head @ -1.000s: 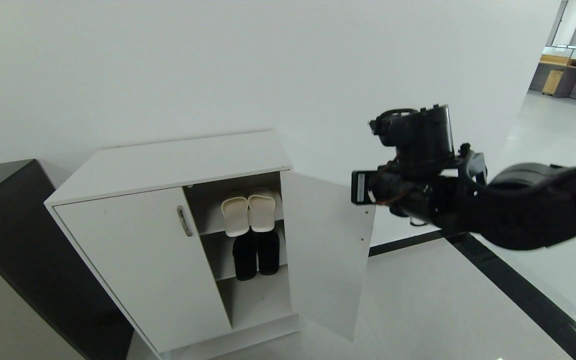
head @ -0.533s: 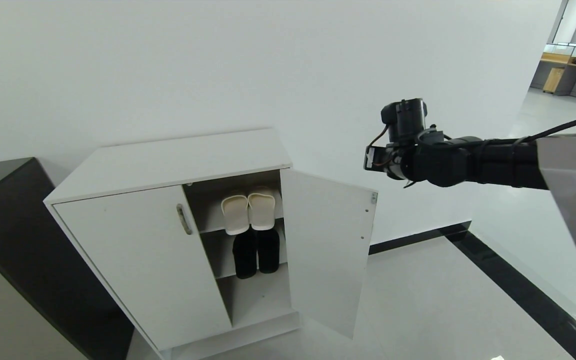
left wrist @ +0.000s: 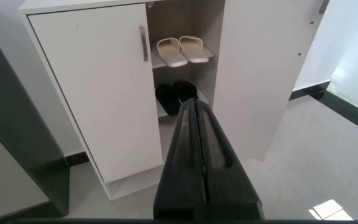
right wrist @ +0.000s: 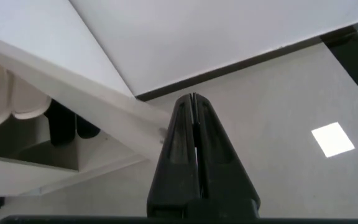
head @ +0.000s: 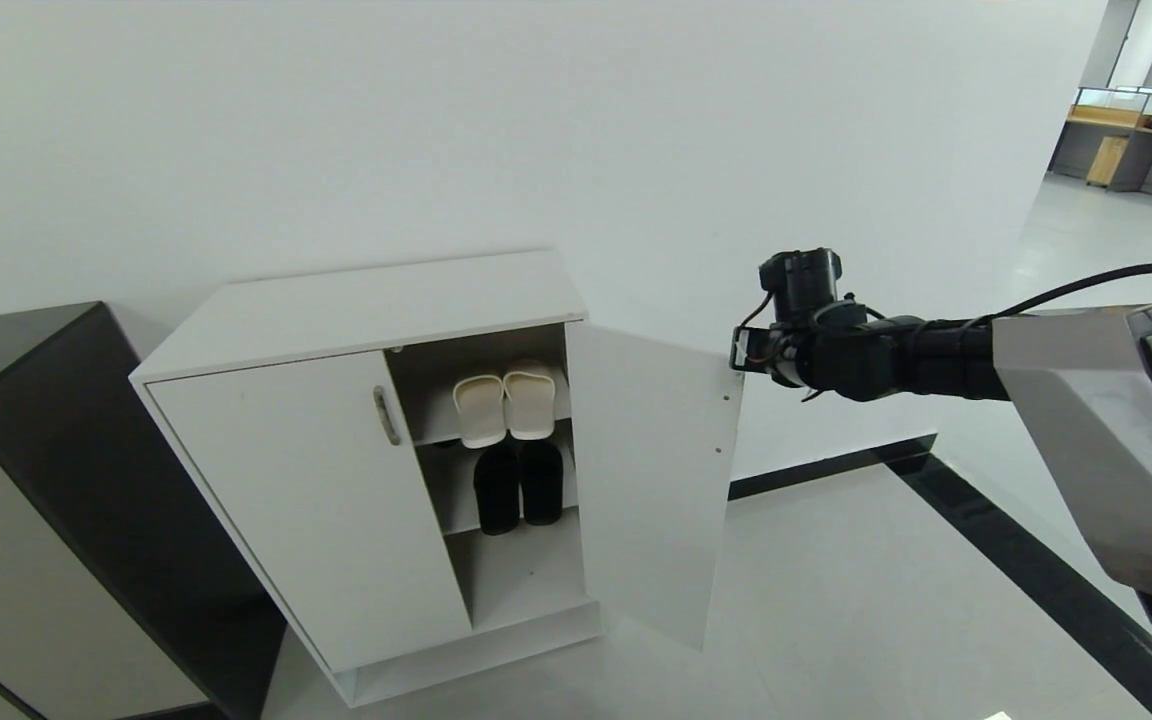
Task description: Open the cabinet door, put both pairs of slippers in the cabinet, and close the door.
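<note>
My right hand (head: 739,350), fingers pressed together, sits just beside the top outer corner of the open door (head: 651,480), with bare floor (head: 836,600) spreading toward 4 o'clock. The cabinet (head: 356,300) holds two pairs of slippers, the white pair (head: 506,405) shelved above the black pair (head: 519,485). My left hand (left wrist: 194,102) is closed too.

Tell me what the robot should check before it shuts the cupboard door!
1. The white slippers lie inside on the upper shelf: ok.
2. The black slippers lie inside on the lower shelf: ok.
3. The slipper tips are clear of the door's swing: cannot tell; the white ones hang a little over the shelf edge.
4. The left door is shut: ok.
5. The right door is shut: not ok, it stands wide open.
6. The right gripper touches the open door's top outer corner: cannot tell; it is shut and right beside that corner.
</note>
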`<state>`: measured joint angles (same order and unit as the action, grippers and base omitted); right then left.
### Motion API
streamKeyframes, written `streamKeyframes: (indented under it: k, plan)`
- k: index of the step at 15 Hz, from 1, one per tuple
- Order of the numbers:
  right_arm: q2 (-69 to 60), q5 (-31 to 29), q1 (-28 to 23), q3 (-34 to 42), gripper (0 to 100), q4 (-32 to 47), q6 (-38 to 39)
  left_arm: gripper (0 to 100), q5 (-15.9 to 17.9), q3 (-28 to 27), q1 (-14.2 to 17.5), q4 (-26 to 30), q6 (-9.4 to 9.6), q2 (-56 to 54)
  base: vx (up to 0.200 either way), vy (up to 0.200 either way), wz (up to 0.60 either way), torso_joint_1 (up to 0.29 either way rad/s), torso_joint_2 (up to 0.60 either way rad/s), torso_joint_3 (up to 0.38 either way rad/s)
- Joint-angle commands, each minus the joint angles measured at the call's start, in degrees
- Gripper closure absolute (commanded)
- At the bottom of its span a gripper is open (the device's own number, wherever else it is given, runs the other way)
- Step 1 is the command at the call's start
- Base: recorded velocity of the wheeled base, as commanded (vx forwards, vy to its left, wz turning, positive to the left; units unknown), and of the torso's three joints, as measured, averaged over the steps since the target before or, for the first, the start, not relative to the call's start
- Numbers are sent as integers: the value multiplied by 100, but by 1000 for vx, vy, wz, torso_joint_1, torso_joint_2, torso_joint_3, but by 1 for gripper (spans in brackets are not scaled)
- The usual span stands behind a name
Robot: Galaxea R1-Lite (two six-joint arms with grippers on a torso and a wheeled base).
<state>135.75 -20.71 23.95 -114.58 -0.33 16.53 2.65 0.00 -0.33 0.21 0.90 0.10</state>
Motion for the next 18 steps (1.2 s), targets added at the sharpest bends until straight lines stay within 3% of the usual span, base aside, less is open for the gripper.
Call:
streamKeyframes:
  k: [1, 4, 14, 18]
  plan:
    - [118, 15, -40, -1, 100, -108, -9, 100, -1, 0, -2, 6, -2, -1, 0, 0, 0, 0, 0, 0]
    - [276, 85, -110, -1, 100, -503, -89, 100, -1, 0, -2, 6, -2, -1, 0, 0, 0, 0, 0, 0]
    - [21, 217, 101, -1, 100, -477, -62, 100, -1, 0, -2, -3, -2, -1, 0, 0, 0, 0, 0, 0]
    - [-787, 217, 637, 1140, 100, -547, -36, 100, -1, 0, -2, -3, -2, -1, 0, 0, 0, 0, 0, 0]
